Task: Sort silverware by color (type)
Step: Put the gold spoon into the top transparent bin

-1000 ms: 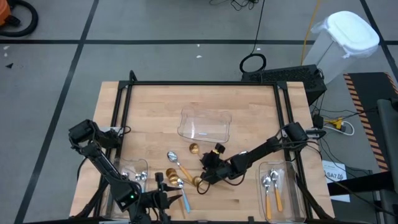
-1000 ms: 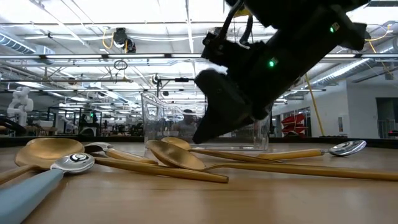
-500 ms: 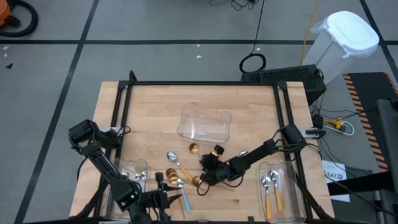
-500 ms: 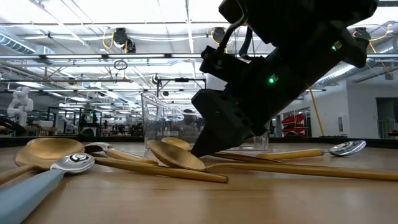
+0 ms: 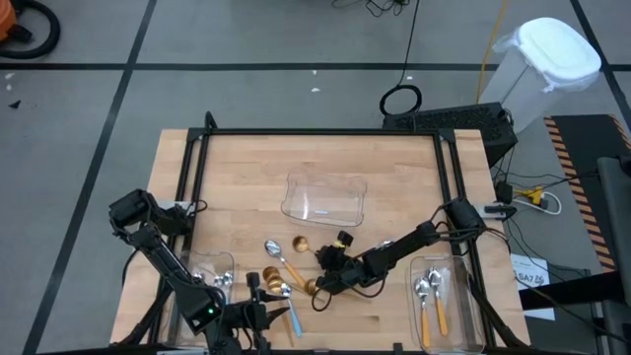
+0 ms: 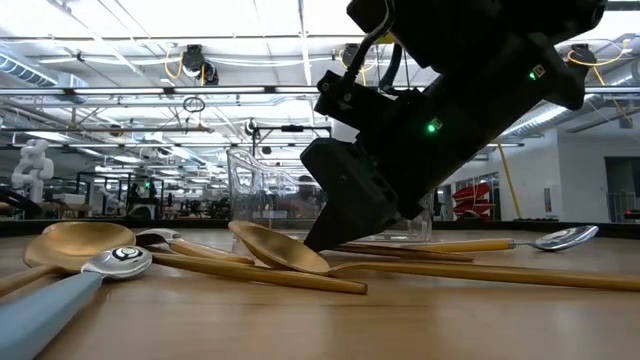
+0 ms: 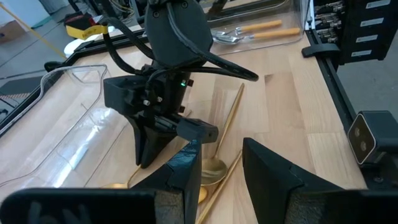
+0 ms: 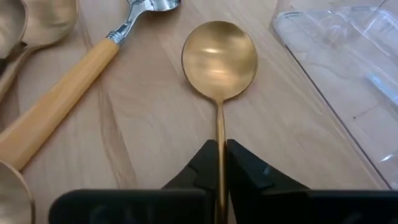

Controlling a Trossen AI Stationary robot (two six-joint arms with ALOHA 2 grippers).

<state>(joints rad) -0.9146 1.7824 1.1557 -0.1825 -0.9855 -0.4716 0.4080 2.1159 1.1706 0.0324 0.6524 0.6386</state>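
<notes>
A gold spoon (image 8: 219,62) lay on the wooden table (image 5: 394,187) just in front of the empty clear tray (image 5: 325,197), its handle pinched between the closed fingers of the right gripper (image 8: 220,154). An orange-handled spoon (image 8: 68,84) lay beside it. The left gripper (image 7: 219,171), fingers narrowly apart and holding nothing, waited near the front edge.
</notes>
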